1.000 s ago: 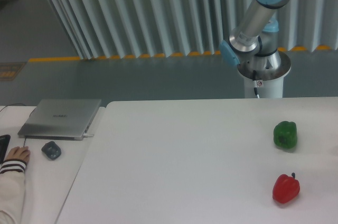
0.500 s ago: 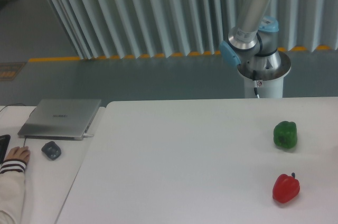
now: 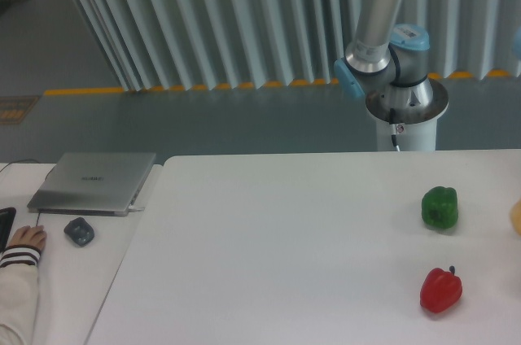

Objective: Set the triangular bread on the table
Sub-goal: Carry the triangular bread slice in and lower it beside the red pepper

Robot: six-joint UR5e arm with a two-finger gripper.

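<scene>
Gripper out of frame so its state can't be told, sliver of tan bread (image 3: 517,218) at right edge over the white table (image 3: 285,247), green pepper (image 3: 440,207) and red pepper (image 3: 440,290) near it, laptop (image 3: 94,181) far left.

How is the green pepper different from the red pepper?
The green pepper is green, while the red pepper is red. The green pepper sits farther back on the table; the red pepper sits nearer the front. A small dark stem shows on the red pepper, none on the green. Both look similar in size.
</scene>
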